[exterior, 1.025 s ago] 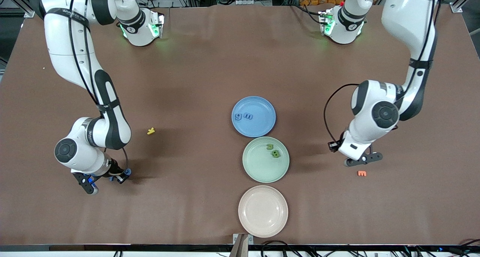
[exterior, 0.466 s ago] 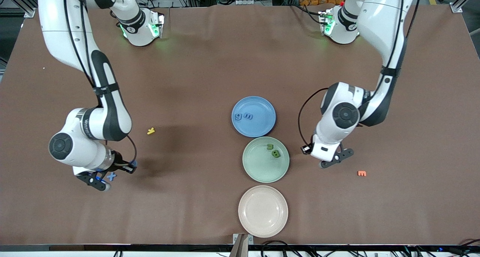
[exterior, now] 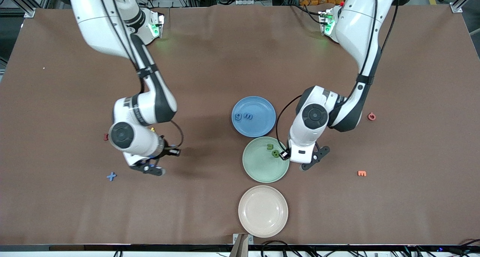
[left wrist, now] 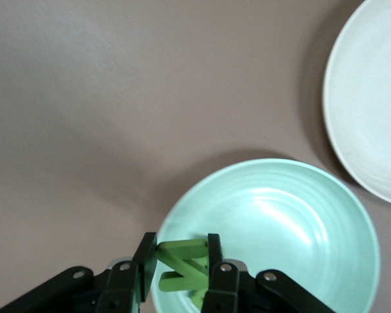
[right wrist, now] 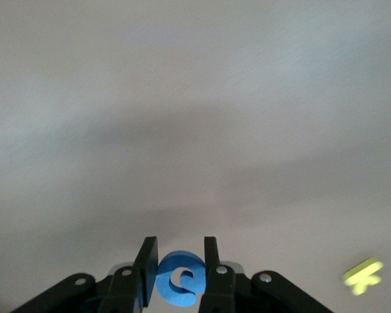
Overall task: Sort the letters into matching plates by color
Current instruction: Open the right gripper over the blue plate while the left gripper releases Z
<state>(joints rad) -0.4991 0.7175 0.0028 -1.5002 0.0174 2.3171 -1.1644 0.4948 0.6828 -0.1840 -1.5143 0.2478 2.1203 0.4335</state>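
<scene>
While clamped between left jaws, green letter (left wrist: 182, 265) overhangs green plate (left wrist: 326, 195).

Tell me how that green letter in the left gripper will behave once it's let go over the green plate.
The green letter looks chunky and flat-sided, so probably light, stiff, unlikely to roll. Pinched on edge, it will likely flop flat. The green plate looks glossy, so it may slide slightly.
</scene>
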